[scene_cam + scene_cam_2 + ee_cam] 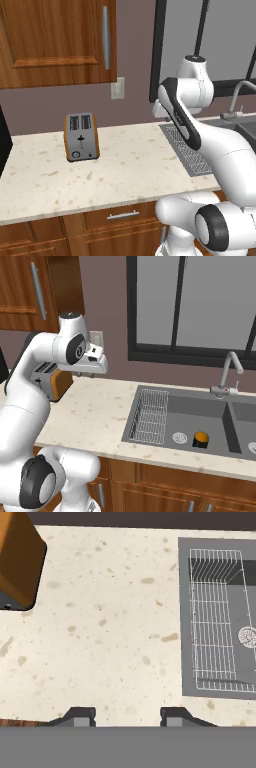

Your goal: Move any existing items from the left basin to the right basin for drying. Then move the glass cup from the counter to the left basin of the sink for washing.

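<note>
A short black cylinder with an orange top [200, 439] stands in the wide left basin [200, 413] of the dark grey sink, just right of its round silver drain [179, 438]. The narrower right basin [244, 423] lies past the divider at the frame's right edge. My gripper [126, 717] hovers open over the speckled counter [110, 627], left of the sink, with nothing between its fingertips [80, 716]. The white hand [94, 364] hangs high above the counter, well away from the cylinder. The glass cup is out of view.
A wire rack [150, 416] lies along the left side of the left basin. The silver gooseneck tap [227, 376] rises behind the divider. An orange-sided toaster [81, 136] stands on the counter near the wall. Wooden cabinets hang above, and a window is behind the sink.
</note>
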